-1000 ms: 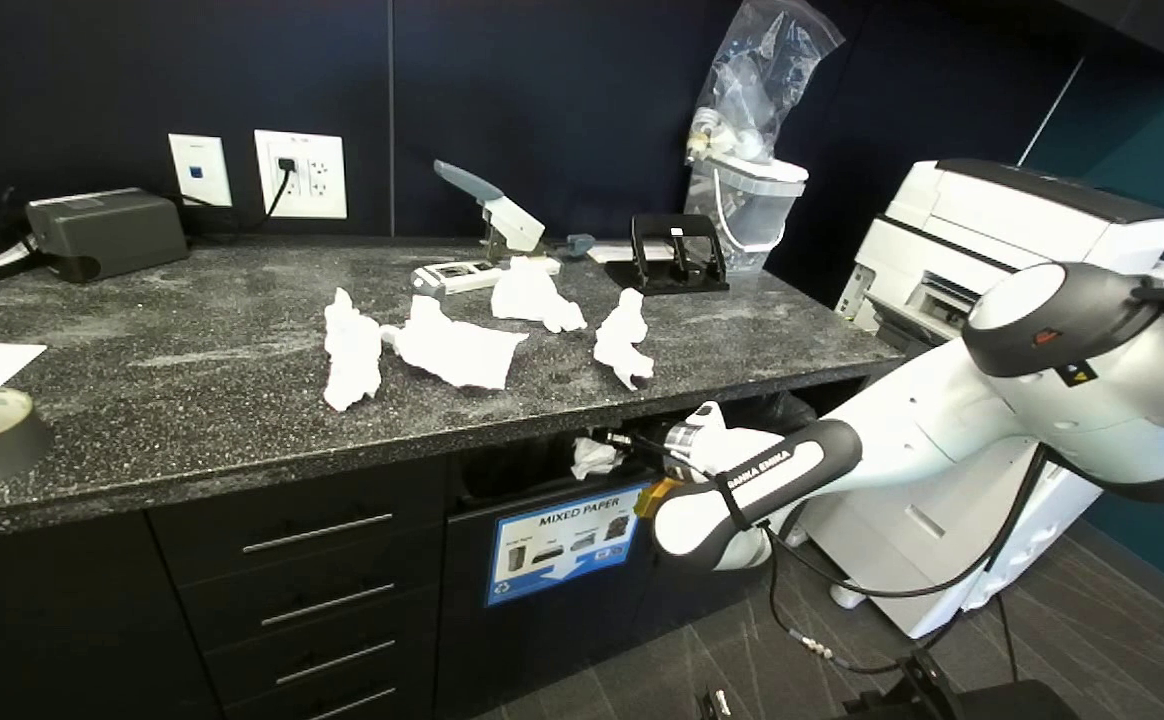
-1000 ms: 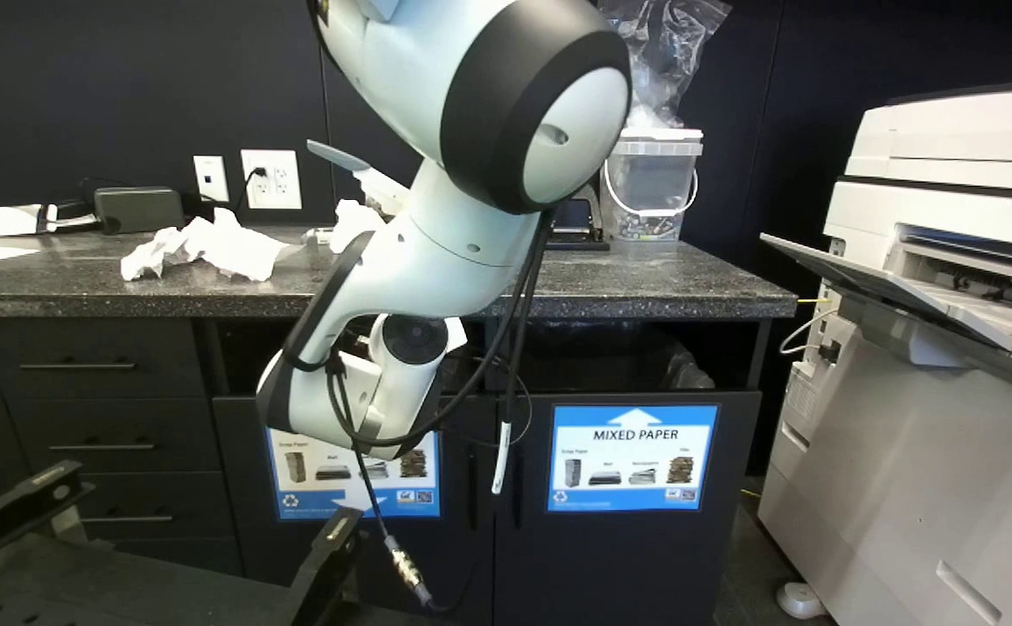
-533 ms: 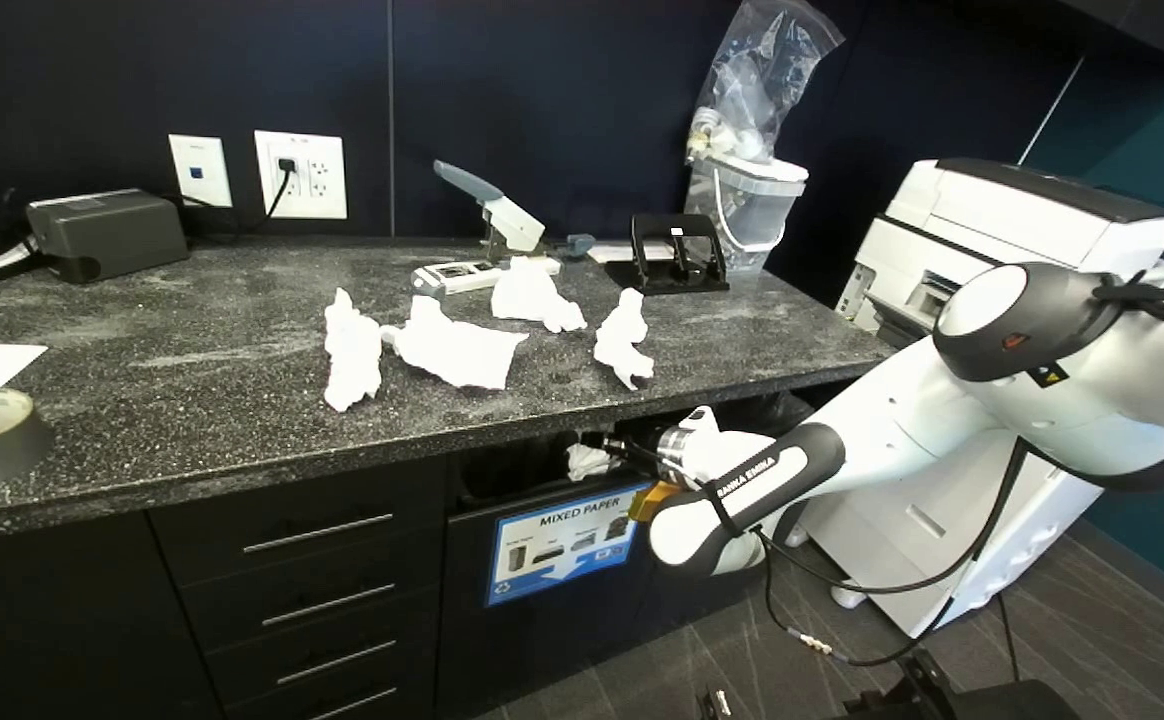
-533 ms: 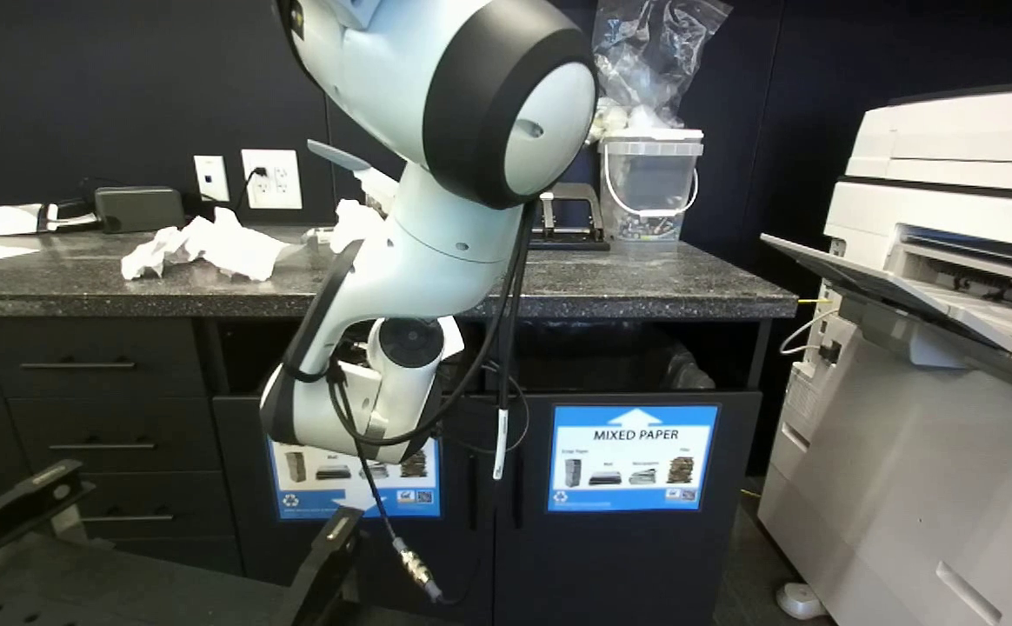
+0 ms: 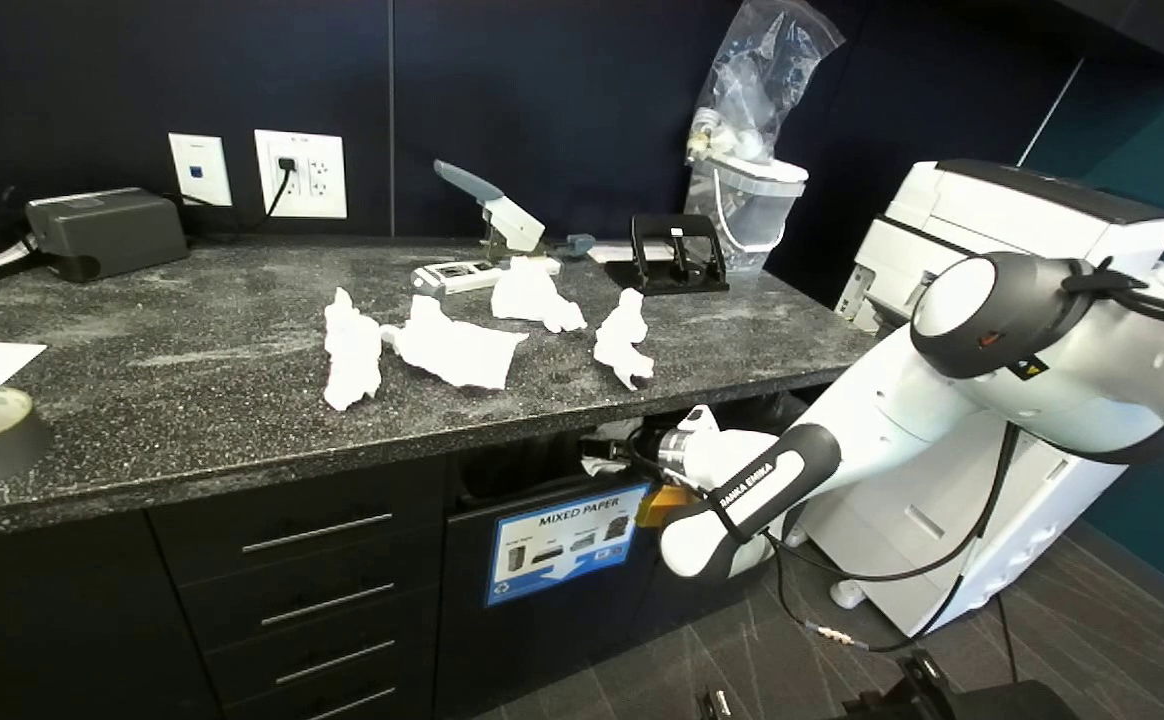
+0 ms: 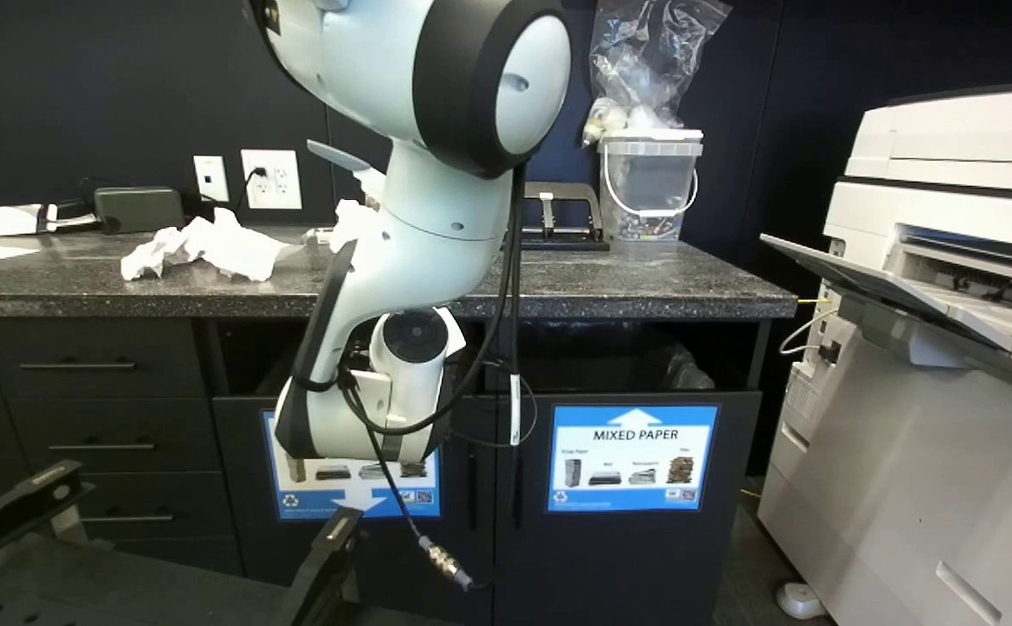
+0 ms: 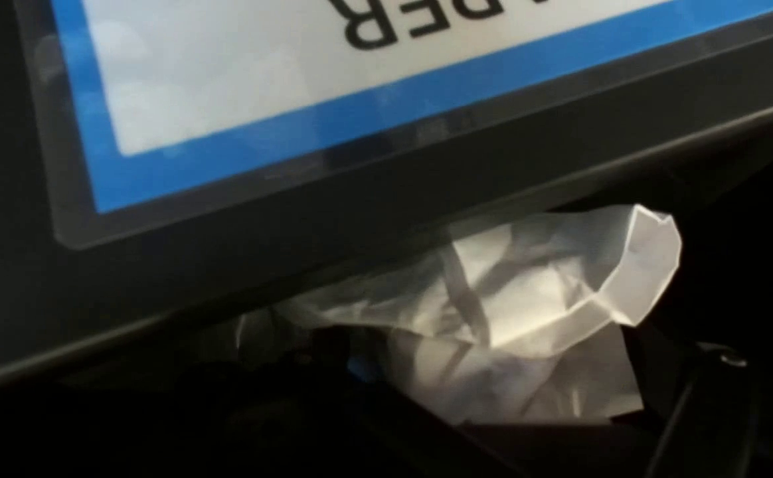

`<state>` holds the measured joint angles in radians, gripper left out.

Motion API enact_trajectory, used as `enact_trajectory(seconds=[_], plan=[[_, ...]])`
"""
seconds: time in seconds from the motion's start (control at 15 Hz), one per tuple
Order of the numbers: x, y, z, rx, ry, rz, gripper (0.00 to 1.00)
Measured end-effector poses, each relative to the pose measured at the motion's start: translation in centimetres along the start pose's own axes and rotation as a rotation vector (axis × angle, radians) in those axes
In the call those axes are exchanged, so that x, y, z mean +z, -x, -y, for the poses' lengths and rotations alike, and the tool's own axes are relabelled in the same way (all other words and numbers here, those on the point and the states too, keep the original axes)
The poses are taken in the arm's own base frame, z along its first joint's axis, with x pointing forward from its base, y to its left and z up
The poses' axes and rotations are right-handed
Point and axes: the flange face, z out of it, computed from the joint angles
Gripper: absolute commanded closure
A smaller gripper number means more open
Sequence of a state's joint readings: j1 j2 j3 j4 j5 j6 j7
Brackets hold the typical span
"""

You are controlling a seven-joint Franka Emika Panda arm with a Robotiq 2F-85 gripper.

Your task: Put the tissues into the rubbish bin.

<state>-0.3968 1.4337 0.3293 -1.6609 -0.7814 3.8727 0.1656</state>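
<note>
White tissue at the mouth of the bin, with letting go the likely step in hand.

The hand stood with its jaws well apart, apparently gripping nothing; the tissue was just behind the bin's front edge. The next move seemed to call for drawing clear without snagging it, then going for the four crumpled tissues on the surface. The one at the bin looked thin and sharply creased, one corner folded over.
</note>
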Motion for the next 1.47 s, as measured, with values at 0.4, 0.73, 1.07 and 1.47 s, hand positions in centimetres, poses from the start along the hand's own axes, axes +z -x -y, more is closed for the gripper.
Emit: enact_trajectory(seconds=[0.4, 0.73, 1.07, 1.47], plan=[[-0.3, -0.9, 0.5, -0.053, -0.008, -0.009, 0.0], [-0.6, -1.4, 1.2, 0.056, -0.04, -0.068, 0.0], [-0.5, -0.6, 1.4, 0.033, -0.033, -0.038, 0.0], [-2.9, -0.3, 2.5, -0.119, -0.041, 0.061, 0.0]])
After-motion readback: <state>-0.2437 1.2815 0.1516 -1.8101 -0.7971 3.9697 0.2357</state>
